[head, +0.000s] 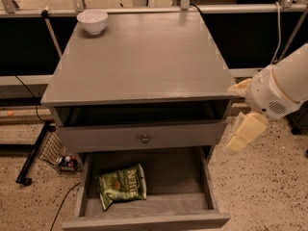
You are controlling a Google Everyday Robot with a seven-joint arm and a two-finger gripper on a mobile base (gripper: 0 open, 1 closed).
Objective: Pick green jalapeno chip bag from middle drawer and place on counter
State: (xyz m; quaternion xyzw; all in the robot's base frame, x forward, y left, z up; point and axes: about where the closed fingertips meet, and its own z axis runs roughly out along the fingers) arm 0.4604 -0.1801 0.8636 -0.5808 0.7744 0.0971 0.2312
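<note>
The green jalapeno chip bag (121,184) lies flat on the floor of the open middle drawer (208,183), in its left half. The drawer is pulled out at the bottom of the camera view. The counter (144,61) is the grey cabinet top above it. My gripper (232,118) hangs at the right of the cabinet, level with the knobbed drawer, above and to the right of the bag and apart from it. Its pale fingers (246,131) are spread open and hold nothing.
A white bowl (92,20) stands on the counter's far left corner. The drawer above, with a round metal knob (145,139), is pulled out slightly. A wire rack (57,153) and cables lie on the speckled floor to the left. Black panels and a rail run behind.
</note>
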